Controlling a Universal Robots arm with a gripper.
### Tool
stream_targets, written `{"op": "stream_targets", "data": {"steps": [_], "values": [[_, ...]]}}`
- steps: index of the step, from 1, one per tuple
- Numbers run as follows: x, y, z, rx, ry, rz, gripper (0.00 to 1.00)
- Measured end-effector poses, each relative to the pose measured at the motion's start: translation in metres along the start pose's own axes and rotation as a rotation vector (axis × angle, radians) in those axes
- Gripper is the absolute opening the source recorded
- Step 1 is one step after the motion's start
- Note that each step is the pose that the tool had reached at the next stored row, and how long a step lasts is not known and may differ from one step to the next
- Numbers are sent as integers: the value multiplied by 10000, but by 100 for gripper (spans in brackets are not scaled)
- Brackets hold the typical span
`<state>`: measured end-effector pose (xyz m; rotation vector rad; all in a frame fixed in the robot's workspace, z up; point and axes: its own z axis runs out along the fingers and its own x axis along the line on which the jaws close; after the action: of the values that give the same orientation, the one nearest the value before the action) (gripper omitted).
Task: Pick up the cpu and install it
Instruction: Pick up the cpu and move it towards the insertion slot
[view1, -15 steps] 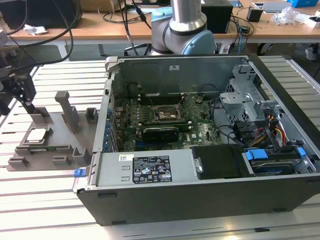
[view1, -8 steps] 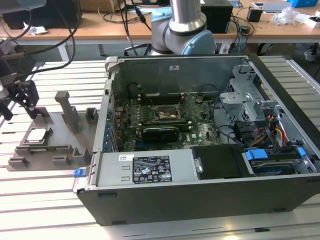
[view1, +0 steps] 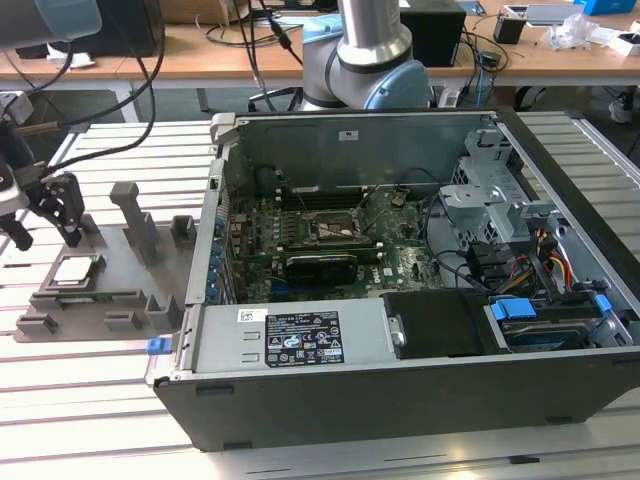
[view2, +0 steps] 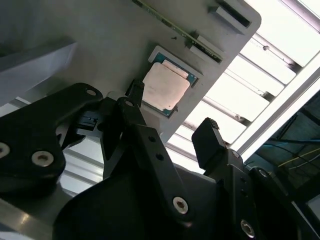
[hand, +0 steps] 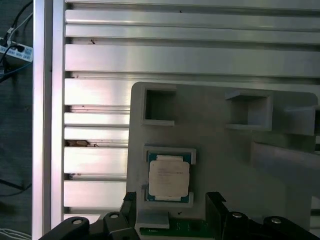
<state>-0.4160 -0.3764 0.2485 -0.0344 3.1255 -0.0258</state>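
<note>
A: The end effector (view1: 45, 230) is hovering over the grey tray (view1: 110, 290) at the exterior view's left, and its jaws are standing part open, holding nothing.

B: And the cpu (view1: 75, 270)?

A: It's lying flat in a square pocket of that tray, metal plate up. In the first wrist view the cpu (hand: 169, 175) is sitting square inside raised corner walls, which I'd say are keeping it at a known spot and angle for the grab.

B: So the fingers (hand: 215, 200) are flanking it?

A: Looking that way. In both wrist views one finger is showing on each side of the chip, so the opening seems set to take it by two opposite edges. They look to be clear of it, not touching.

B: Where is it heading?

A: The case (view1: 300, 400) is lying on its side on the slatted table (view1: 80, 400), lid off, just beside the tray. That's leaving the socket (view1: 335, 230) facing up, well apart from the cpu, and nothing is sitting in it as far as I'm seeing.
</note>
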Motion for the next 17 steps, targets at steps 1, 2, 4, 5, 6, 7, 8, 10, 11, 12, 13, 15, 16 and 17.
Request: {"op": "stream_targets", "data": {"steps": [1, 2, 4, 5, 6, 7, 8, 10, 11, 12, 13, 15, 16, 17], "values": [[0, 0, 15, 0, 6, -9, 66], [0, 0, 31, 0, 12, -18, 66], [0, 1, 61, -1, 20, -34, 66], [0, 1, 78, -1, 26, -42, 66], [0, 1, 95, -1, 31, -49, 66], [0, 2, 114, -2, 36, -55, 66], [0, 2, 137, -2, 42, -63, 66], [1, 3, 179, -2, 59, -76, 66], [1, 4, 209, -3, 67, -82, 66], [1, 4, 228, -3, 70, -87, 66], [1, 4, 245, -3, 73, -91, 66], [2, 5, 282, -4, 81, -100, 66], [1, 5, 301, -4, 86, -104, 66], [1, 5, 318, -3, 92, -107, 66]]}}
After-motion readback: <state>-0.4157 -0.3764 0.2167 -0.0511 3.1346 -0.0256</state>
